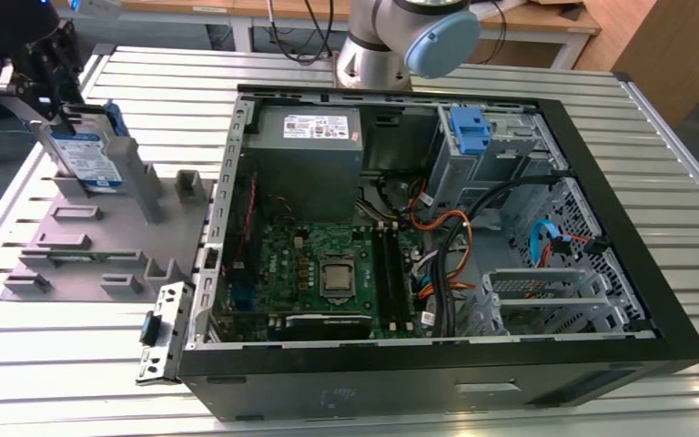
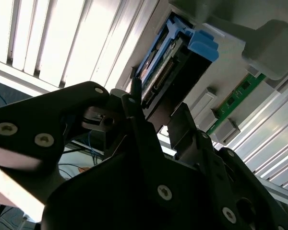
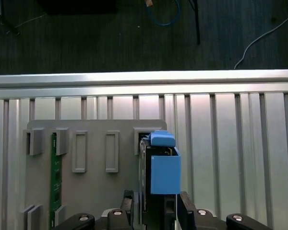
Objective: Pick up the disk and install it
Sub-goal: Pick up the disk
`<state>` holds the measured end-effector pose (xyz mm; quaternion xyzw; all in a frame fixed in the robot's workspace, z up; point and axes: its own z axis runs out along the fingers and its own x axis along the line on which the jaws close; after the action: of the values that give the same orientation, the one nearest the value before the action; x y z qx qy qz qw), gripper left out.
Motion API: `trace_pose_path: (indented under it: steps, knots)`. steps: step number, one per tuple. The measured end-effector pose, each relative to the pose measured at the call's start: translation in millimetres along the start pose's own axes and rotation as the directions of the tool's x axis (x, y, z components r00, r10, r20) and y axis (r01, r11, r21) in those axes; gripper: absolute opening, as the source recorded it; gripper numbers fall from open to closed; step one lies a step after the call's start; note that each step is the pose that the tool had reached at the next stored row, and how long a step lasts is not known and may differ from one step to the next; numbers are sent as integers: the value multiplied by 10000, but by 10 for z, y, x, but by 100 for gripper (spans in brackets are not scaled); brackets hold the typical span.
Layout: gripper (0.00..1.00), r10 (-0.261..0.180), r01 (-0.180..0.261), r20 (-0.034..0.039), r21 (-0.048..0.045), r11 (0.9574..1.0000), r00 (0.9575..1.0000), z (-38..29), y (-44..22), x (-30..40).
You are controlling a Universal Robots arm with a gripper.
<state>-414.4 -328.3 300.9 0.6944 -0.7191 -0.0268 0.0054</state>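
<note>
The arm is a smooth silver-grey tube with thick, rounded joint housings. One housing ends in a round, pale blue cap.

The gripper is matte black throughout, built from broad plates with rounded corners and narrower, angular linkage bars that overlap one another. Small silver screws with round heads are set into the plates, singly and in pairs. In the first wrist view, more bright screw heads sit on the rounded ends of the black links. In the exterior view the black gripper body carries a pale grey metal bracket along one side.
</note>
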Motion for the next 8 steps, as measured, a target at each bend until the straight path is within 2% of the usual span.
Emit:
trace_pose_path:
  steps: [2, 8]
  knots:
    - [48, -202, 202, -8, -5, 9998, 9998, 0, 0, 0]
    - [48, -217, 217, -11, -8, 9998, 9998, -14, 0, -1]
